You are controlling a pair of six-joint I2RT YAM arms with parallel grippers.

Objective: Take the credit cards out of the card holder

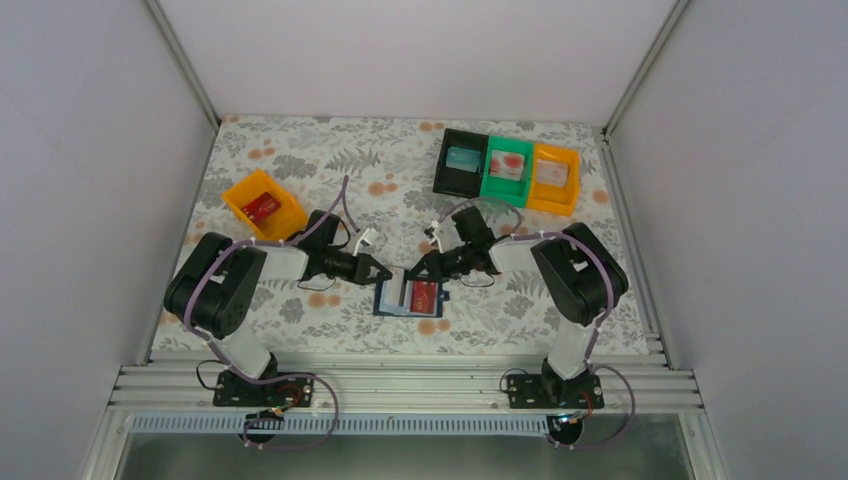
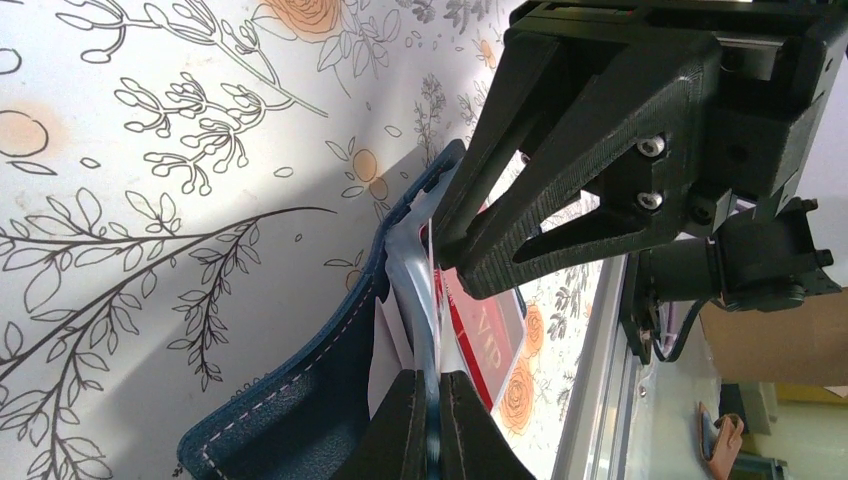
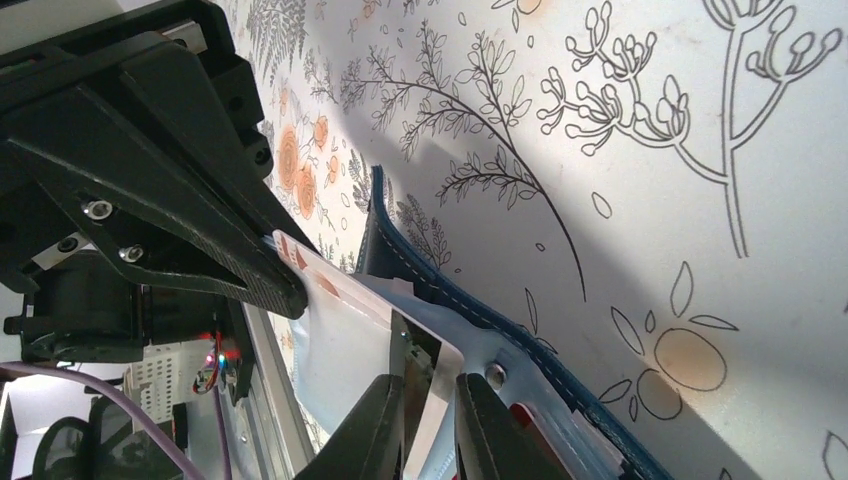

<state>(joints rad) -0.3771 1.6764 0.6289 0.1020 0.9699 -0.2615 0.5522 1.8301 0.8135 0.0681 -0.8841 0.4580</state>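
Top external puts an orange bin (image 1: 240,196) at my far left with a red card in it, well apart from the work. Next comes my left gripper (image 2: 432,385), clenched on a thin light-blue pocket leaf (image 2: 415,290) of the card holder (image 2: 300,410). The holder lies open on the flowered table (image 1: 300,150), near the front edge and between my two grippers. A red credit card (image 2: 492,330) lies in its right half; I cannot tell how deep it sits in its slot.

My right gripper (image 3: 432,385) has its fingers drawn close on either side of a pale layer (image 3: 430,335). Whether they bite it, and whether it is a card or only lining, I cannot tell.

That doubt is my main risk. If I pull on lining, I think the holder would lift or drag instead of giving up a card. My left hold is on a flimsy leaf, so a hard tug could slip it free and let the holder fold shut. The two sets of fingers are almost touching, so a careless sideways move could knock them together. A card that comes out suddenly could skid toward the front edge.

Far right, a row of bins (image 1: 503,197) sits well apart.
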